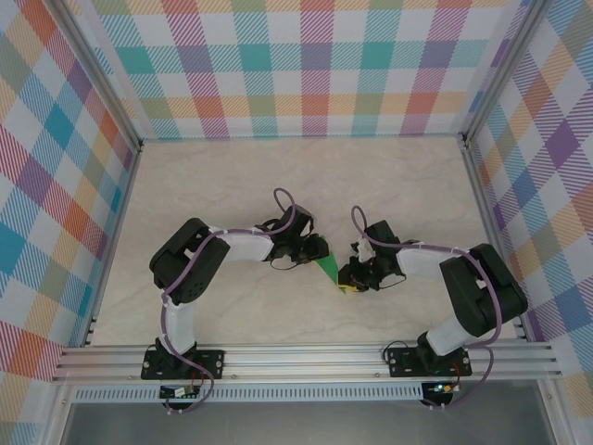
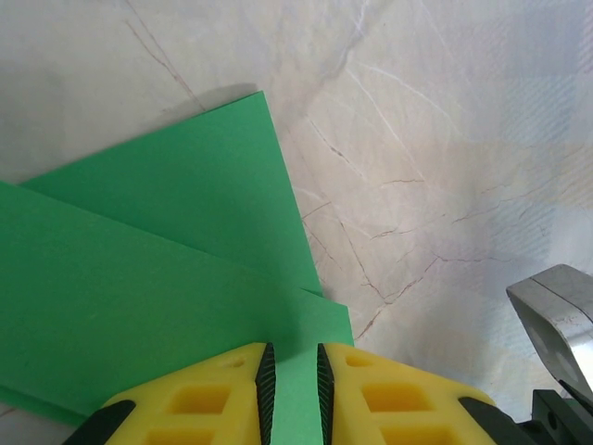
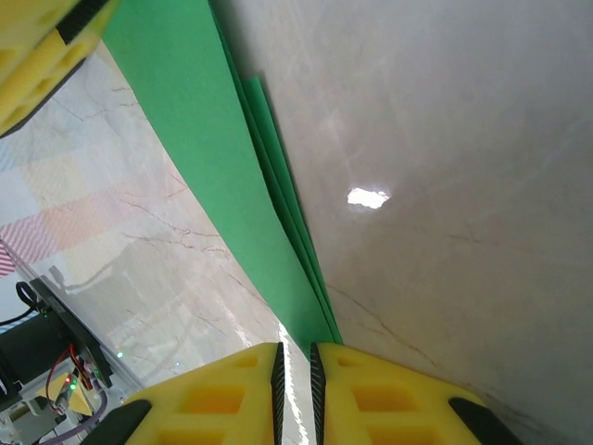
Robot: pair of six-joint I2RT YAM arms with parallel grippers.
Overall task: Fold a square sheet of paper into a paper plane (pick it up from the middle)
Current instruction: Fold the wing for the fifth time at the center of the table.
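Observation:
The square sheet of paper (image 1: pixel 326 269) is bright green, folded into a narrow layered wedge, and lies on the table between the two grippers. In the left wrist view the paper (image 2: pixel 157 269) shows two overlapping flaps. My left gripper (image 2: pixel 292 350) has its yellow fingertips over the paper's near corner, jaws a narrow gap apart, and green shows through the gap. From above, the left gripper (image 1: pixel 313 252) is at the paper's upper left. In the right wrist view the paper (image 3: pixel 213 158) tapers down to my right gripper (image 3: pixel 295 348), whose jaws are a slit apart with table showing through. From above, the right gripper (image 1: pixel 354 278) sits at the wedge's lower right.
The marble-look table (image 1: pixel 278 176) is fenced by plaid walls (image 1: pixel 315 65) at the back and sides. An aluminium rail (image 1: pixel 306 362) holding both arm bases runs along the front. A silver part of the right arm (image 2: pixel 556 315) shows close by in the left wrist view.

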